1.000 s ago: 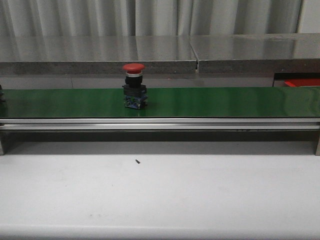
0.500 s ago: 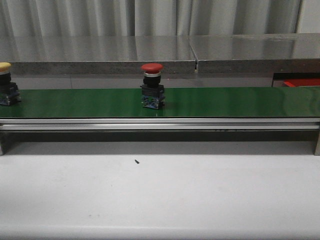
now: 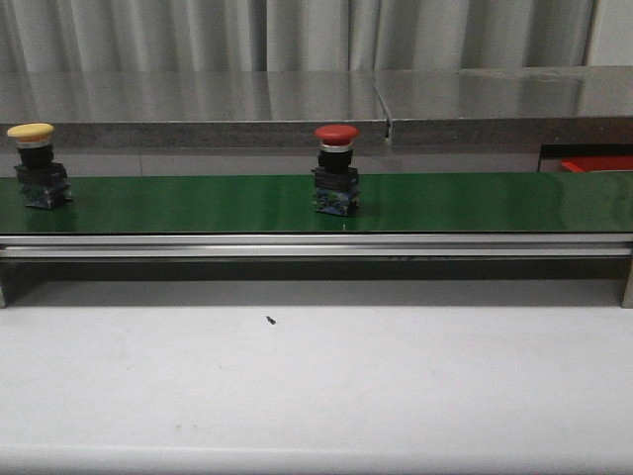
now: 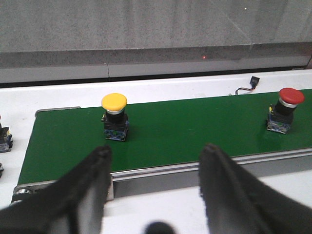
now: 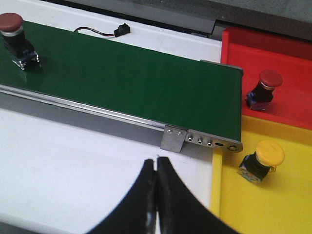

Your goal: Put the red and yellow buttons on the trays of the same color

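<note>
Red tray: one red-capped button.
Yellow tray: one yellow-capped button.
Right wrist only: yellow tray.
Left gripper: spread wide, empty.
Right gripper: pressed closed, empty.

In the left wrist view, the left gripper has its 2 black fingers spread wide apart, a broad gap between the tips, and nothing sits between them. The fingers rise from the lower edge of that view, their tips rounded, and a small dark rounded part of the gripper body shows low down between them. In the right wrist view, the right gripper has its 2 black fingers pressed together, tips meeting along a thin seam, with nothing pinched between them. Neither arm appears in the front view.
</note>
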Robot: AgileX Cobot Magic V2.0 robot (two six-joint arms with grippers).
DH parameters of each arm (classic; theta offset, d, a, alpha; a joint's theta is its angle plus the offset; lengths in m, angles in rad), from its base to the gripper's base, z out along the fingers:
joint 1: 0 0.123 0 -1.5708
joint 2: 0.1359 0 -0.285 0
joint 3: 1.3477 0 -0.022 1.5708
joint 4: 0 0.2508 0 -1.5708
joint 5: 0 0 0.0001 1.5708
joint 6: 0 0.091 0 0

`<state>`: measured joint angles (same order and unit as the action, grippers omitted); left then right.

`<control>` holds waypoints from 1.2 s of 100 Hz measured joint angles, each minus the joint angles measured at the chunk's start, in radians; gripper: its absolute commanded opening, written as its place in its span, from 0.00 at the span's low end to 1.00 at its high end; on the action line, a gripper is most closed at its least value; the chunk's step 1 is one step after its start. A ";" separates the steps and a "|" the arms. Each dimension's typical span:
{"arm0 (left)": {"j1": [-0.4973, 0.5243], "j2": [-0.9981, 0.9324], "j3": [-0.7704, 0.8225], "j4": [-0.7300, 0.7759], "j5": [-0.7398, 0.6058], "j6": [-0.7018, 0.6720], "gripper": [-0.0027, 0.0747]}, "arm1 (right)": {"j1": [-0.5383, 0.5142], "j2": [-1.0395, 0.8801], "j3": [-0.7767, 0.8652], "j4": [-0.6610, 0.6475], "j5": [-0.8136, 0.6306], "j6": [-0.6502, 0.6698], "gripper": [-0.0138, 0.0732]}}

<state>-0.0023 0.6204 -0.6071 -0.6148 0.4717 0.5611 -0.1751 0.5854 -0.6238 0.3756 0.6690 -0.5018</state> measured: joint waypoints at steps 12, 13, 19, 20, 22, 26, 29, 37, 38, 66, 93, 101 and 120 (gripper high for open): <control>0.000 -0.064 0.018 0.000 0.016 0.000 0.01 | 0.000 0.000 0.000 0.000 0.000 0.000 0.08; 0.000 -0.066 0.017 0.000 0.016 0.000 0.01 | 0.000 0.000 0.000 0.000 0.000 0.000 0.08; 0.000 -0.078 0.019 0.000 0.018 0.000 0.01 | 0.000 0.000 0.000 0.000 0.000 0.000 0.08; 0.000 -0.078 0.019 0.000 0.018 0.000 0.01 | 0.000 0.000 0.000 0.000 0.000 0.000 0.08; 0.000 -0.080 0.019 0.000 0.018 0.000 0.01 | 0.000 0.000 0.000 0.000 0.000 0.000 0.08; 0.000 -0.082 0.021 0.000 0.020 0.000 0.01 | 0.000 0.000 0.000 0.000 0.000 0.000 0.08; 0.000 -0.082 0.021 0.000 0.020 0.000 0.01 | 0.000 0.000 0.000 0.000 0.000 0.000 0.08; 0.000 -0.082 0.021 0.000 0.020 0.000 0.01 | 0.000 0.000 0.000 0.000 0.000 0.000 0.08; 0.000 -0.082 0.021 0.000 0.020 0.000 0.01 | 0.000 0.000 0.000 0.000 0.000 0.000 0.08; 0.000 -0.082 0.021 0.000 0.020 0.000 0.01 | 0.000 0.000 0.000 0.000 0.030 0.000 0.37; 0.000 -0.082 0.021 0.000 0.020 0.000 0.01 | 0.000 0.000 0.000 0.064 0.081 0.000 0.89; 0.000 -0.082 0.021 0.000 0.020 0.000 0.01 | 0.000 0.009 0.000 0.093 0.081 0.000 0.89; 0.000 -0.082 0.021 0.000 0.020 0.000 0.01 | 0.000 0.170 -0.085 0.113 0.109 0.000 0.89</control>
<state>-0.0023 0.5384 -0.5860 -0.6148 0.4920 0.5611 -0.1751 0.7556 -0.7088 0.4882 0.7783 -0.5018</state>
